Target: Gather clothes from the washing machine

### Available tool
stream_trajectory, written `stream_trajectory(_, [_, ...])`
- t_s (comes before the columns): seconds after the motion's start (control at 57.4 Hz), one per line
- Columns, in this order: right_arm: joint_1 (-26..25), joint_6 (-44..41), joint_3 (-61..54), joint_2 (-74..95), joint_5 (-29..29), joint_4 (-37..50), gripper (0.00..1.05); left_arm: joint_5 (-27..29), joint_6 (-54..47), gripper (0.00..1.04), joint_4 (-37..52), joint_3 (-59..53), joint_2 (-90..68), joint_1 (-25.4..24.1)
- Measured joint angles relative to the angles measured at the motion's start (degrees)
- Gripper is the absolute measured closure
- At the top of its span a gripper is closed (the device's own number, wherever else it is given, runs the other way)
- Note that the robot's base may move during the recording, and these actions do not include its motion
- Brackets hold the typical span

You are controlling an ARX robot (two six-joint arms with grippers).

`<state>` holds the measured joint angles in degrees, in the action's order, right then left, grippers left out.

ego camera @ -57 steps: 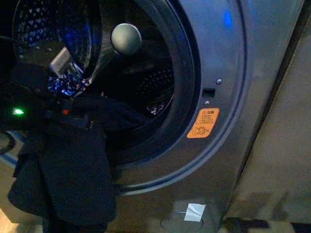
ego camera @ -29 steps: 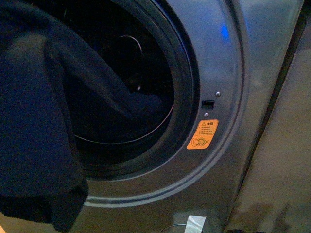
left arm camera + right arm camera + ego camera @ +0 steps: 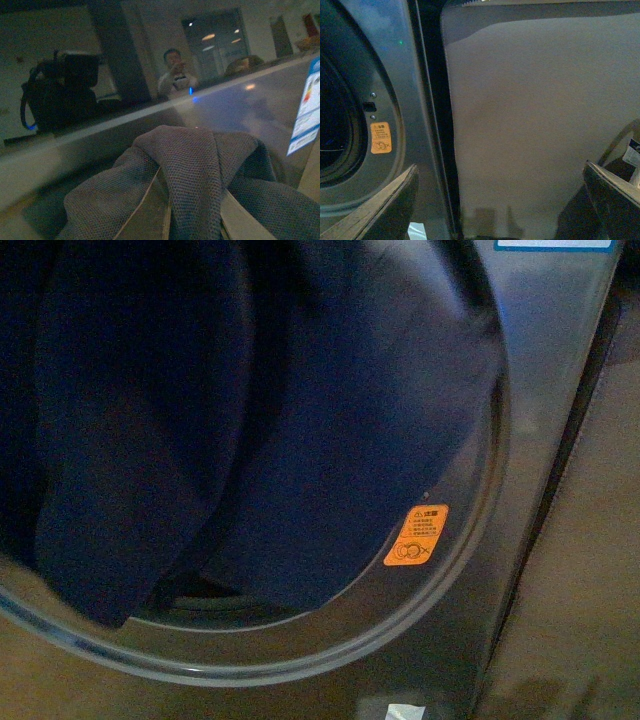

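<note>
Left pincer (image 3: 197, 216) pinches the clothes (image 3: 190, 155), bunched over it; right pincer (image 3: 502, 200) gapes wide, washing machine (image 3: 395, 60) beside it.

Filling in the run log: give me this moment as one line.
clothes: hanging across washing machine porthole | left end effector: shut on clothes | right end effector: open, empty

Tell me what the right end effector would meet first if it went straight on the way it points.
Most likely the plain grey wall beside the washing machine; the open right end effector faces it with nothing between, though depth is unclear.
</note>
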<state>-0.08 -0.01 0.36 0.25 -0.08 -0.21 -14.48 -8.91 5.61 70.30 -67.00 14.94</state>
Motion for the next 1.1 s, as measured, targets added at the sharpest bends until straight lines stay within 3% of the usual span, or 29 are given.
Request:
stream_trajectory(0.087, [0.00, 0.02, 0.00, 0.00, 0.00, 0.00, 0.07, 2.05, -0.07, 0.95, -2.38, 6.82, -2.21, 3.67])
stream_trajectory(0.47, [0.00, 0.00, 0.00, 0.00, 0.00, 0.00, 0.07, 10.84, -2.10, 0.95, -14.36, 39.63, -16.26, 28.74])
stream_trajectory(0.731, [-0.09, 0.04, -0.02, 0.02, -0.52, 0.09, 0.07, 10.84, -2.03, 0.95, -14.60, 40.72, -16.48, 30.05])
stream_trajectory(0.749, [-0.96, 0.94, -0.07, 0.39, -2.25, 1.38, 0.07, 11.04, -2.03, 0.95, -14.60, 40.72, -16.48, 30.03])
stream_trajectory(0.801, [-7.26, 7.69, 0.07, 3.76, -20.39, 11.13, 0.07, 11.06, -2.05, 0.95, -14.60, 40.72, -16.48, 29.94])
stream_trajectory(0.888, [-13.16, 16.11, 2.08, 8.13, -33.48, 19.58, 0.07, 10.69, -2.05, 0.95, -14.62, 40.72, -16.50, 30.10])
stream_trajectory(0.992, [-15.93, 21.40, 7.65, 13.51, -38.93, 27.32, 0.07, 10.67, -2.08, 0.95, -14.62, 40.72, -16.50, 30.12])
stream_trajectory(1.097, [-15.91, 23.89, 14.78, 18.71, -39.65, 34.38, 0.07, 10.91, -2.08, 0.95, -14.62, 40.72, -16.52, 30.08])
